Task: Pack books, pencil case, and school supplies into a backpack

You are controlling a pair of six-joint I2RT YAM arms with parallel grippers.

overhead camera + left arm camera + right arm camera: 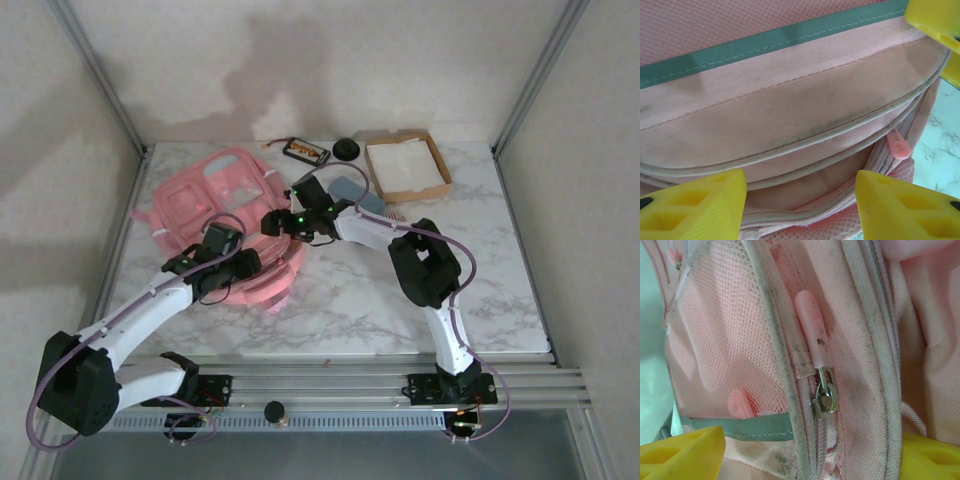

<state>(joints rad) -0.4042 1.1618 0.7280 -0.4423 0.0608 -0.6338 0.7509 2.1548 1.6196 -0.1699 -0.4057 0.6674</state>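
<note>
- On the counter [400, 300], toward 10 o'clock from its middle in the top view, the backpack [215, 195] is laid flat. The dark brown book [305, 150] is seen beyond it at 1 o'clock, not yet packed.
- The right claw [810, 440] is released: its yellow fingers are spread on both sides of the zipper seam, and nothing is pinched.
- The zipper pull [813, 330] is found at 12 o'clock from this claw, very near. Its long axis runs from 12 to 6 o'clock, with the metal slider [824, 399] at the low end. The right arm is judged to be the nearer one for it.
- The left claw [800, 192] is released too, and it is placed over the lip of a pocket, at about 6 o'clock of the backpack in the top view.
- The pull looks like soft pink rubber, rounded and a little dirty. The slider is dull metal. The bag is made of woven pink cloth with piped edges, mesh [725, 325] and a grey-green band [770, 45].
</note>
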